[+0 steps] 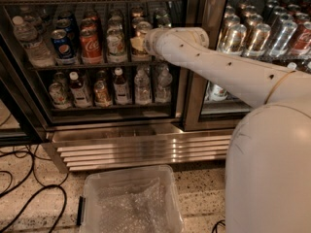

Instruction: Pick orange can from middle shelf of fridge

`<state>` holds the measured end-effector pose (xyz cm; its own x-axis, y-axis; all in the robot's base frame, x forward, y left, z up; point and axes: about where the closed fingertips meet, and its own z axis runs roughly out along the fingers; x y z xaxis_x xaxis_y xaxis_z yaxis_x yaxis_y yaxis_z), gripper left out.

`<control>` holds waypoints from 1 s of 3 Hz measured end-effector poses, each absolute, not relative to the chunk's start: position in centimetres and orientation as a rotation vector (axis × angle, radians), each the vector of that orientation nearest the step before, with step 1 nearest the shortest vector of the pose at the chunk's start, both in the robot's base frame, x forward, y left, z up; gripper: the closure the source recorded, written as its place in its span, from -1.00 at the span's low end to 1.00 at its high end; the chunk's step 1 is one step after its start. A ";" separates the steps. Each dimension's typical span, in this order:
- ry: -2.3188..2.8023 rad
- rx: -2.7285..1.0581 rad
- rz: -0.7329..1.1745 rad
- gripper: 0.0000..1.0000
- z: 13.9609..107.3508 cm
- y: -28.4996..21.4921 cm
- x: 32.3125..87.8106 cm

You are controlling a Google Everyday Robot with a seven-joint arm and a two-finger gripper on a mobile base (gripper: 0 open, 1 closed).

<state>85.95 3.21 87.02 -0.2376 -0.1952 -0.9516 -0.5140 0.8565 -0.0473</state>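
The orange can (137,46) stands near the right end of the front row on the middle shelf (97,65) of the fridge (187,81). It is amber with a silver top. My gripper (147,41) is at the end of the white arm, reaching in from the right, right at the orange can. The arm's wrist hides most of the gripper and the can's right side. To the can's left stand a white-and-green can (115,45), a red Coca-Cola can (91,46) and a blue Pepsi can (63,44).
A water bottle (33,43) stands at the shelf's left end. The rack below holds small bottles (121,86). The right door shows silver cans (252,38). A clear plastic bin (131,203) sits on the floor in front of the louvred grille (146,149). Black cables (29,188) lie at the left.
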 end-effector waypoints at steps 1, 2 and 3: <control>1.840 -0.517 0.367 1.00 87.4 3.5 84.4; 1.848 -0.523 0.364 1.00 87.9 4.1 85.1; 1.886 -0.493 0.361 1.00 89.5 4.6 84.7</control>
<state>84.71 4.64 89.55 -0.3139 -0.1643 -0.9351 -0.4976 0.8673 0.0146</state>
